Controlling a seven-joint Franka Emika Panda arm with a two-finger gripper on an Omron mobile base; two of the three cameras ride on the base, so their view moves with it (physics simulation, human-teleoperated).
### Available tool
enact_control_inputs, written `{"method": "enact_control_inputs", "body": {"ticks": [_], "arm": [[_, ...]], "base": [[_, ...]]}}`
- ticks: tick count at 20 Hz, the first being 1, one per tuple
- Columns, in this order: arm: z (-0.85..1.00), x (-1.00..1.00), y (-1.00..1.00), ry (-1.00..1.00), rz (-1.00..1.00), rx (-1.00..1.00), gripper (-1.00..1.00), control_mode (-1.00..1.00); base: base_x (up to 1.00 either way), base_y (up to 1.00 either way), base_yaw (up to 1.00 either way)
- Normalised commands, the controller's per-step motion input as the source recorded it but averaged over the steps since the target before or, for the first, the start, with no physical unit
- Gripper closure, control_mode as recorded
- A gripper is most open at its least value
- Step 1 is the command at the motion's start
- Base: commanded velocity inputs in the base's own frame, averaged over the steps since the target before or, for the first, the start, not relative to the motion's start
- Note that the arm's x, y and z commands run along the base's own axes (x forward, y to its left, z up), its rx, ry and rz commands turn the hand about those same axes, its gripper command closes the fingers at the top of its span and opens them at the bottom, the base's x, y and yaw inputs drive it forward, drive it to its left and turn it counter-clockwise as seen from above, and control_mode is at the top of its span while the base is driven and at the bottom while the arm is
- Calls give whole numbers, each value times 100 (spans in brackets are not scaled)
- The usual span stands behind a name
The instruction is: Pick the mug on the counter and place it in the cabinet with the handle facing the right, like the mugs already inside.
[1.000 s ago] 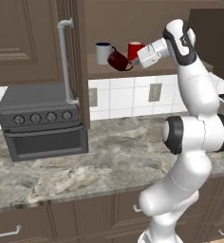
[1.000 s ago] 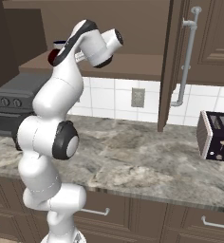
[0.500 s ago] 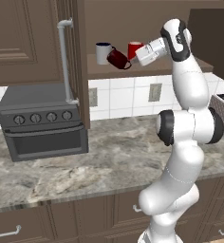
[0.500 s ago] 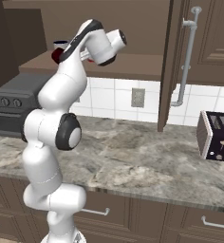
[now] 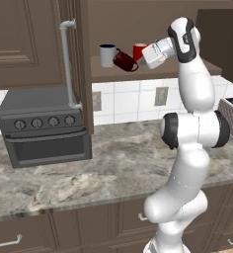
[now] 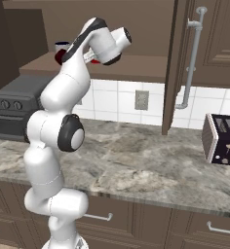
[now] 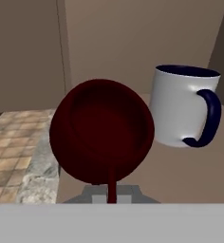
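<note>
Maroon mug [image 5: 124, 61]: tilted over cabinet shelf [image 5: 153, 72], between grey navy-handled mug [image 5: 107, 55] and red mug [image 5: 139, 51]; mouth toward hand camera, handle [image 7: 112, 184] clamped in closed jaws of gripper [image 5: 144, 58]. Well below shelf: marbled surface [image 5: 118, 168], oven [image 5: 43, 127], toaster [image 6: 223, 139]. Open door with silver bar [image 5: 67, 64] left of shelf.

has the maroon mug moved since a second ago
Yes. In the left base view the maroon mug, held by the claw, has risen slightly and levelled a little.
</note>
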Motion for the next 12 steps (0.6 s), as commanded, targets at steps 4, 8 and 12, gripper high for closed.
{"method": "enact_control_inputs", "body": {"ticks": [4,8,12], "arm": [[0,0,0,-8,1,-4,100,-100],[2,0,3,-6,0,-3,100,-100],[0,0,7,-3,0,0,-100,-100]], "base": [[0,0,0],[0,0,0],[0,0,0]]}}
